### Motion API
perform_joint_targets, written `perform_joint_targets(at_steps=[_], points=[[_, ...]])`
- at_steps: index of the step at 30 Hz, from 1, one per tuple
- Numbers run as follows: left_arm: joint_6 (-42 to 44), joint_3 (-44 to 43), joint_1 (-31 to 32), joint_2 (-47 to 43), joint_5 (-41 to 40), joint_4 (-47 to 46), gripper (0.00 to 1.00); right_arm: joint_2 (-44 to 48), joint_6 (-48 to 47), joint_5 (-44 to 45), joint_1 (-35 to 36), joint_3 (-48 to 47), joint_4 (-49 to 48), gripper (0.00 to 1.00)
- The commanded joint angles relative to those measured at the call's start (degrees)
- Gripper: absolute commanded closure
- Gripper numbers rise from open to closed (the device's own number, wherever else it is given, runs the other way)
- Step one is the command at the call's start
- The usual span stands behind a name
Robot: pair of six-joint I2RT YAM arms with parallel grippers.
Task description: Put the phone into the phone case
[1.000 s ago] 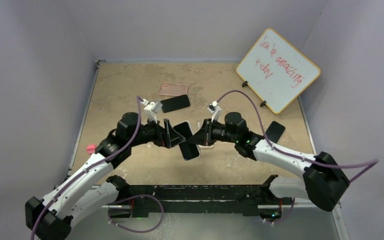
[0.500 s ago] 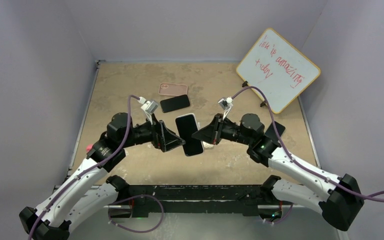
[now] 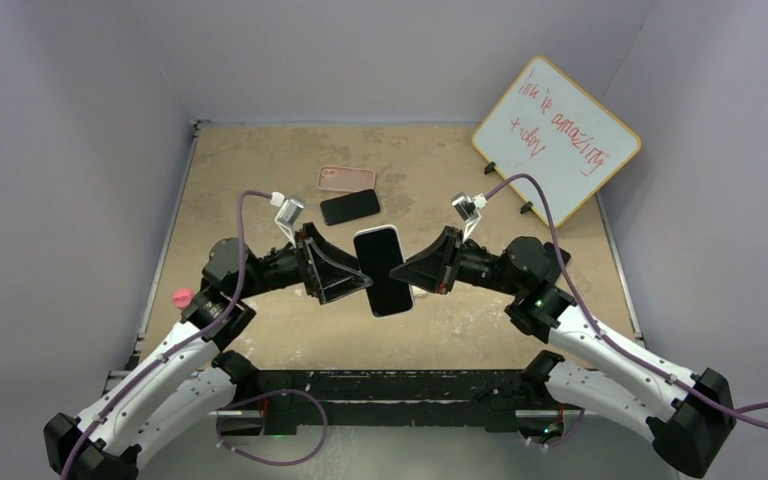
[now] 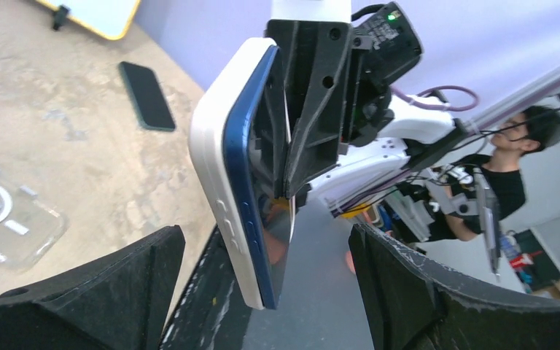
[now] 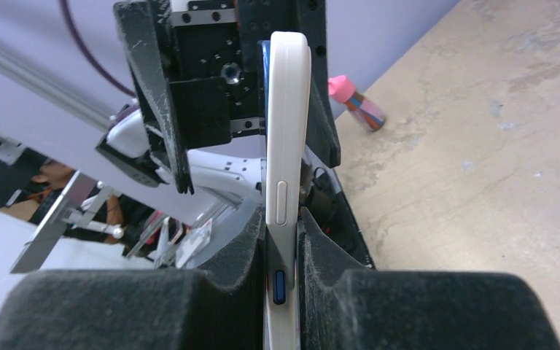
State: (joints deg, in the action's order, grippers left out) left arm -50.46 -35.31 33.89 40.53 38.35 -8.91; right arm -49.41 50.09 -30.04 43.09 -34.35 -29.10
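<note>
A blue phone [image 3: 382, 270] seated in a white phone case is held in the air above the table's middle, screen toward the top camera. My right gripper [image 3: 407, 272] is shut on its right edge; in the right wrist view its pads [image 5: 321, 251] clamp the white case [image 5: 286, 109] with the phone's blue button [image 5: 279, 286] between them. My left gripper [image 3: 360, 275] is open around the phone's left edge. In the left wrist view the wide jaws of the left gripper [image 4: 266, 240] stand apart from the phone [image 4: 244, 182] and case [image 4: 208, 146].
A pink case [image 3: 346, 179] and a black phone [image 3: 350, 207] lie behind the grippers. Another black phone [image 3: 550, 262] lies by the right arm. A clear case [image 4: 7, 219] lies on the table. A whiteboard [image 3: 556, 140] stands at the back right. A pink-capped item [image 3: 182, 297] lies at the left edge.
Both wrists have risen and turned. The phone has risen and turned from screen-up but tilted to facing the top camera more squarely.
</note>
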Motion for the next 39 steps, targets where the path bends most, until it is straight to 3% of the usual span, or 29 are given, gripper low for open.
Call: perform_joint_targets(at_steps=[1, 10, 17, 25, 28, 29, 37, 38, 39], points=[[-8.44, 1.81, 0.04, -1.53, 2.90, -16.97, 0.12, 1.66, 3.84, -5.60, -0.09, -1.38, -10.80, 1.00], [-12.19, 2.58, 0.04, -0.88, 0.90, -23.51, 0.14, -1.78, 11.81, -10.28, -0.07, -0.56, -20.02, 1.00], [-14.84, 4.01, -0.01, -3.07, -1.68, -27.22, 0.28, -3.66, 13.62, -12.68, -0.07, -0.17, -22.44, 1.00], [-15.11, 5.51, 0.03, -5.18, -4.80, -26.34, 0.60, -3.92, 13.58, -12.31, -0.10, 1.24, -21.61, 1.00], [-14.75, 5.30, 0.04, -5.08, -4.95, -25.33, 0.86, -3.78, 13.54, -12.16, -0.10, 1.77, -21.88, 1.00], [-14.26, 5.03, 0.04, -4.99, -4.99, -24.28, 1.00, -3.77, 13.54, -12.15, -0.11, 1.81, -21.81, 1.00], [-7.94, 0.79, 0.04, -4.14, -6.96, -8.79, 1.00, -4.40, 12.32, -11.11, -0.08, 1.57, -19.29, 1.00], [-7.69, 0.51, 0.01, -4.17, -6.97, -8.12, 0.98, -4.19, 12.35, -10.61, -0.11, 1.85, -19.17, 1.00], [-7.57, 0.36, 0.03, -4.23, -6.85, -7.72, 0.87, -3.97, 12.40, -9.46, -0.07, 2.20, -19.21, 1.00]])
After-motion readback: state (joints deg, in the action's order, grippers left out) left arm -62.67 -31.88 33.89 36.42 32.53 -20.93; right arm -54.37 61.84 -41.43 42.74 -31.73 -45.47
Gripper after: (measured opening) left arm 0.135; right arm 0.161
